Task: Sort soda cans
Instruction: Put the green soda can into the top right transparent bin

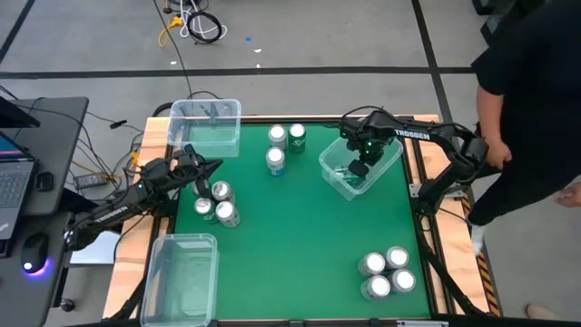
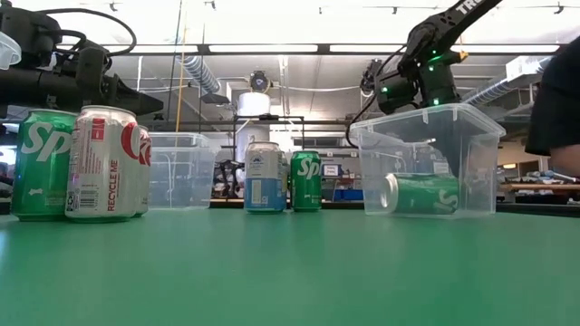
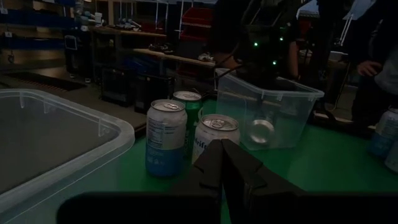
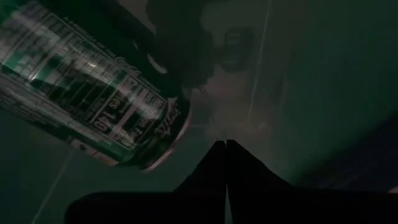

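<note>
A green soda can [image 2: 421, 193] lies on its side inside the clear bin [image 1: 386, 162] at the table's far right. My right gripper [image 1: 359, 170] hangs shut over that bin, just beside the can [image 4: 93, 93] and apart from it. My left gripper [image 1: 211, 166] is shut, level above the table's left side, just beyond four upright cans [image 1: 218, 204]. Three more cans [image 1: 283, 145] stand upright at the far middle, and in the left wrist view they [image 3: 166, 137] sit straight ahead of the shut fingers [image 3: 222, 149]. Several silver-topped cans [image 1: 388, 272] stand at the near right.
An empty clear bin [image 1: 206, 125] sits at the far left corner and another [image 1: 182, 277] at the near left corner. The green middle of the table [image 1: 300, 236] is bare. A person in dark clothes [image 1: 522, 91] stands just off the right edge.
</note>
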You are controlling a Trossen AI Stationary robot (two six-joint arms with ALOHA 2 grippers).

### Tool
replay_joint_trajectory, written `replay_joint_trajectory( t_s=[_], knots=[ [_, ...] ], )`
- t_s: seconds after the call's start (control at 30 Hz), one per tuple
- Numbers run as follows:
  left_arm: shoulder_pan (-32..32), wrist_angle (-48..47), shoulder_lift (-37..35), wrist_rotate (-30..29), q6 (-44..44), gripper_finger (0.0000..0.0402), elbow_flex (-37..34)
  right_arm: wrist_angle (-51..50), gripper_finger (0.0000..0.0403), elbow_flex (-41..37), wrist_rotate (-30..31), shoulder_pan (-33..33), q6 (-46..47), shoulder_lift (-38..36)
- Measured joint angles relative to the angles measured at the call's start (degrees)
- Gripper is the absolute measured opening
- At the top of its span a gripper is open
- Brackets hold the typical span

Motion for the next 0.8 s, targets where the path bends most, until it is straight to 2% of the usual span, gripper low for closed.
replay_joint_trajectory(
  t_s=[0.27,0.47,0.8],
  knots=[
    [0.0,0.0,0.0,0.0,0.0,0.0010,0.0,-0.2,0.0000,0.0,-8.6,0.0,-0.8,0.0],
    [0.0,0.0,0.0,0.0,0.0,0.0010,0.0,-1.1,0.0000,0.0,-11.1,0.0,-1.0,0.0],
    [0.0,0.0,0.0,0.0,0.0,0.0010,0.0,-3.6,0.0000,0.1,-8.2,0.0,0.0,0.3]
  ],
)
